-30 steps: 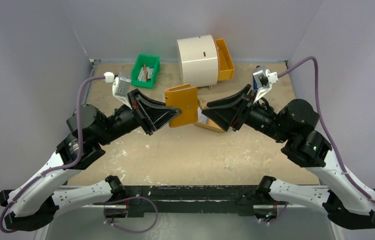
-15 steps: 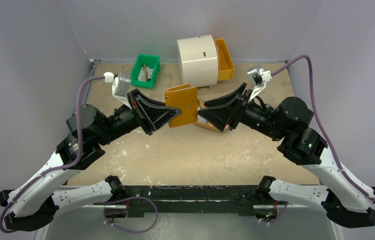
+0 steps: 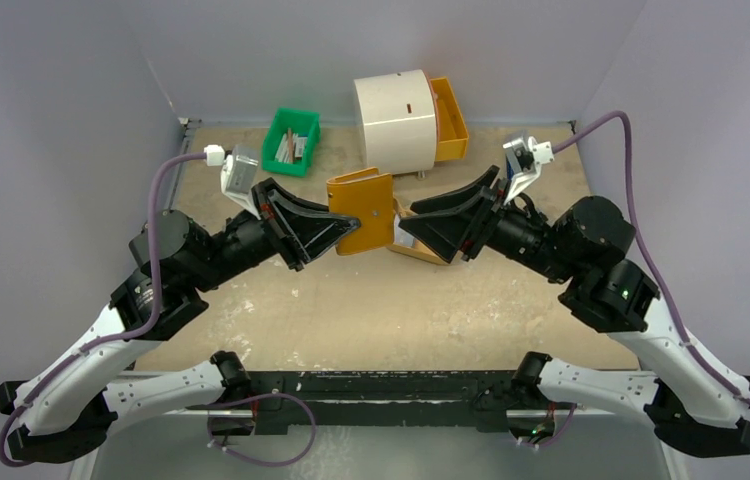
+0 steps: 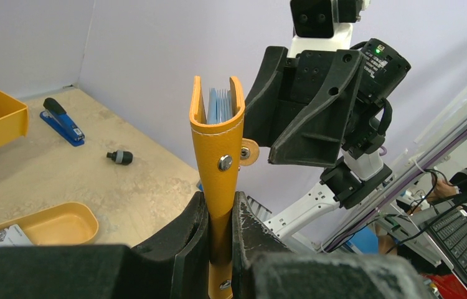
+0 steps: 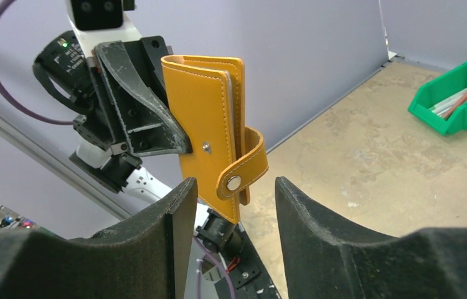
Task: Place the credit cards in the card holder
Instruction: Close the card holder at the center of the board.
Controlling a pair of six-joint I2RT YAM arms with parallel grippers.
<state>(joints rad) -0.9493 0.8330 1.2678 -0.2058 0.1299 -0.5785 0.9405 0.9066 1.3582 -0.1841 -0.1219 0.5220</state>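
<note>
Upright card holder (image 3: 363, 212) clamped in left jaws, frame centre; right jaws parted, empty, beside its strap (image 5: 243, 165).

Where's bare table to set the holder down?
Widest bare patch: table centre, bordered by the left arm, the right arm and the front rail. Crowded at the back: green bin, white drum, orange drawer. The oval tray lies under the right gripper.

Stretched inward from both sides, elbows bent and raised, wrists facing each other. With the left gripper (image 3: 344, 226) (image 4: 220, 213) pressed closed on the card holder (image 3: 367, 203) (image 4: 218, 134) (image 5: 203, 118); with the right gripper (image 3: 407, 229) (image 5: 233, 187) half open, just beside it.
</note>
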